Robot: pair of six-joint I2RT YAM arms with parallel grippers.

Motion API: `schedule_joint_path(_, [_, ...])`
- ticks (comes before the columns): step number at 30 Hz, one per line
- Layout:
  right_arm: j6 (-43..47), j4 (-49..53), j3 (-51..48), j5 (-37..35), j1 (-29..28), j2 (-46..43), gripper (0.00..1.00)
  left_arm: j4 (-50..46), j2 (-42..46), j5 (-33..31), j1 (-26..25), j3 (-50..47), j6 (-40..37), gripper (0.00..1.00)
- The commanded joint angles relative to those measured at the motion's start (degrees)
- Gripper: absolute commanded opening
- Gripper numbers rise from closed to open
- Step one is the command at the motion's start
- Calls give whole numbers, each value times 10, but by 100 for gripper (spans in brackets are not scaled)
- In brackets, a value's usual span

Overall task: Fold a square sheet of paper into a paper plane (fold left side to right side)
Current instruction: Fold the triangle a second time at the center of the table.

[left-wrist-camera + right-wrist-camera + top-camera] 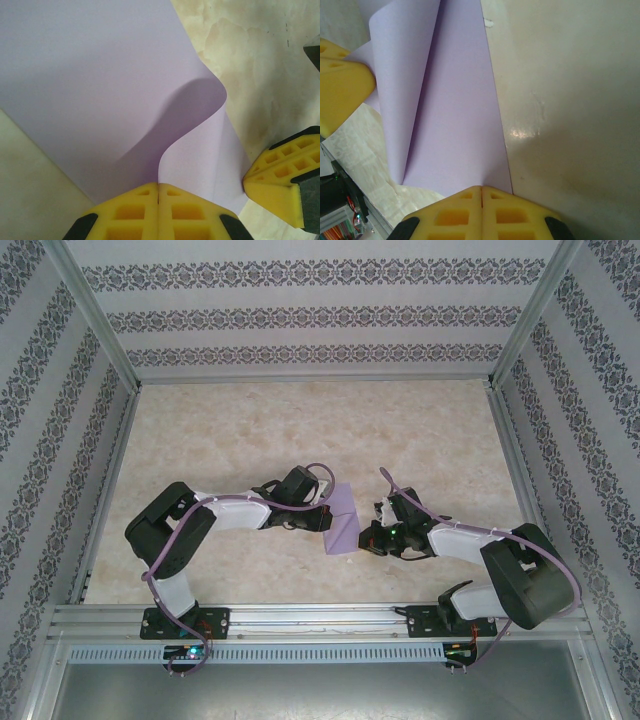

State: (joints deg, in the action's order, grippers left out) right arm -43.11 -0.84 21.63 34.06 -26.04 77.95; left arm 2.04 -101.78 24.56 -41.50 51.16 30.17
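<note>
From above, the left gripper [322, 512] covers the left edge of the sheet of paper [343, 520]. The right gripper [367, 538] covers its lower right corner. Both sets of fingertips are too small to make out. In the left wrist view the sheet runs off the top and left edges. Its lifted fold disappears into the seam between the yellow fingers [130, 212], which the bottom edge cuts off. A dark object [313, 55] at the right edge is too cropped to identify. In the right wrist view the sheet leaves the top edge, and its near corner is hidden under the fingers.
</note>
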Motion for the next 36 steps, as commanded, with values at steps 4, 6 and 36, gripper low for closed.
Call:
schedule_joint_path(4, [11, 37, -4, -43, -6, 14, 0, -18, -7, -15, 10, 3, -15, 0])
schedule_joint_path(6, [10, 38, -4, -43, -6, 13, 0, -18, -7, -16, 10, 2, -15, 0])
schedule_joint_path(36, [-25, 40, 19, -14, 6, -85, 7, -18, -37, -18, 10, -6, -22, 0])
